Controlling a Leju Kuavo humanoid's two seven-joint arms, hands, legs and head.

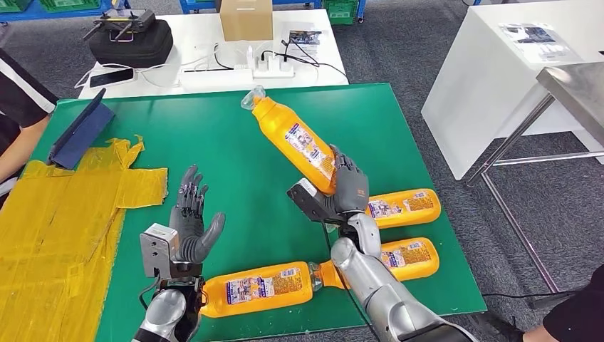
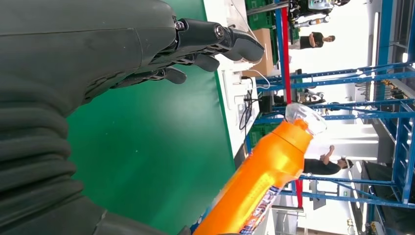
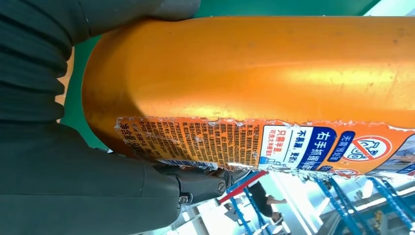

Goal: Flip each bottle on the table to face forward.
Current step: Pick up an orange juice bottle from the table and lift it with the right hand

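Above the mat (image 1: 214, 128), right hand (image 1: 347, 189) fingers hide the gripped bottle's (image 1: 295, 142) base; left hand (image 1: 189, 221) fingers wide

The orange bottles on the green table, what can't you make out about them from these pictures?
- Held bottle: its base, in the head view, covered by the right hand.
- Nearest lying bottle: its cap end, head view, behind the left wrist.
- Two bottles at the right: their shoulders, behind the right arm.
- Label print: too small in the head view.
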